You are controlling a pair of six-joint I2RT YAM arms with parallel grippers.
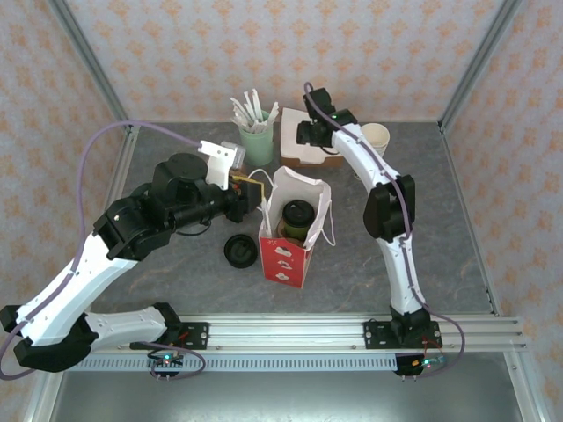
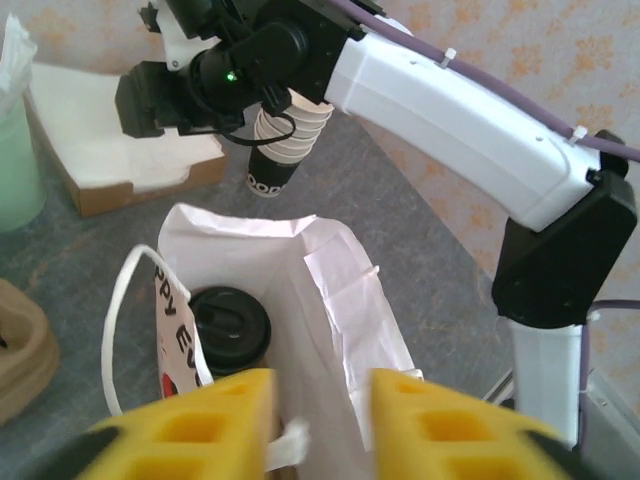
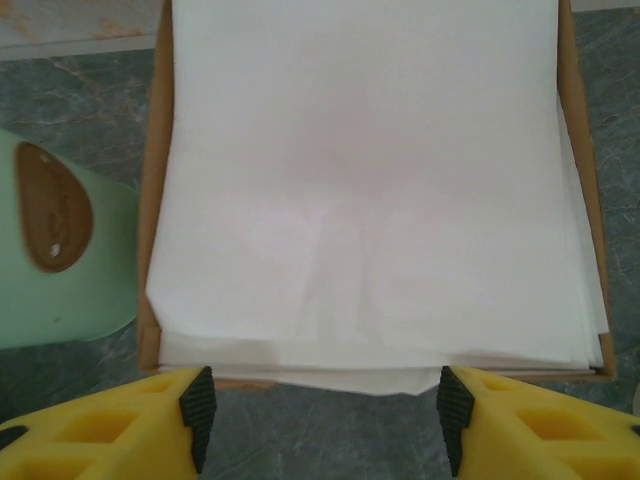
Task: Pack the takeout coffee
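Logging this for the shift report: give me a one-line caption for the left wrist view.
Left gripper open at the rim of the paper bag, takeout coffee standing inside.

Red-white bag (image 1: 283, 259); black-lidded coffee (image 1: 297, 213)

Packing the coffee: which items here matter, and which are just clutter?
Job:
- takeout coffee, standing inside the bag
- paper bag

Lying about:
- loose black lid
- green cup of stirrers
- box of napkins
- stack of cream cups
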